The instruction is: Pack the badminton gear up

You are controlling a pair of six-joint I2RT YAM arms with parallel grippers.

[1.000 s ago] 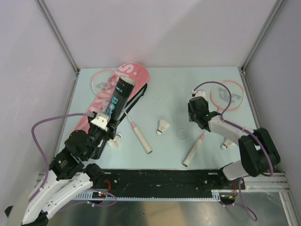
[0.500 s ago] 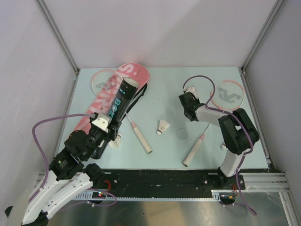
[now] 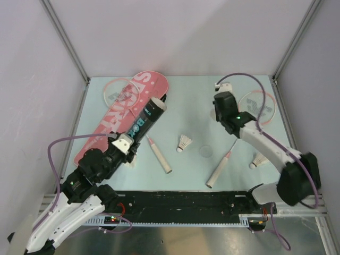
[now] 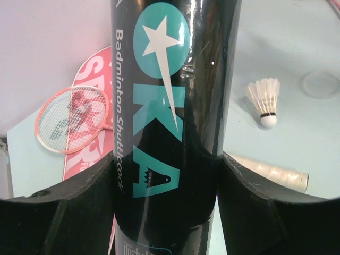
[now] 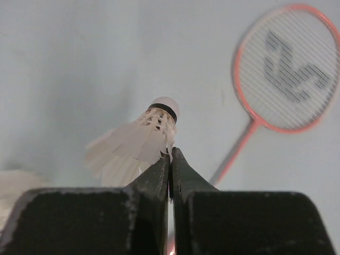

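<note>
A black printed tube (image 4: 175,79) is clamped between the jaws of my left gripper (image 4: 167,164) and held tilted over the pink racket case (image 3: 114,117), its open end (image 3: 157,103) pointing to the far right. My right gripper (image 5: 171,154) is shut, its tips pinching the feather edge of a white shuttlecock (image 5: 141,141) near the right racket's head (image 5: 287,69). One pink racket (image 3: 119,90) lies across the case, handle (image 3: 160,158) toward me. The other racket's handle (image 3: 218,175) lies mid-right. Three more shuttlecocks (image 3: 184,142) (image 3: 258,160) rest on the table.
A small clear round lid (image 3: 206,151) lies on the pale blue table between the middle shuttlecock and the right racket's shaft. Grey walls with metal corner posts (image 3: 64,37) close in the table on three sides. A black rail (image 3: 180,204) runs along the near edge.
My right gripper closed from open to shut at the shuttlecock while its arm swung about near the right racket's head. My left gripper carried the tube a little right and nearer.
</note>
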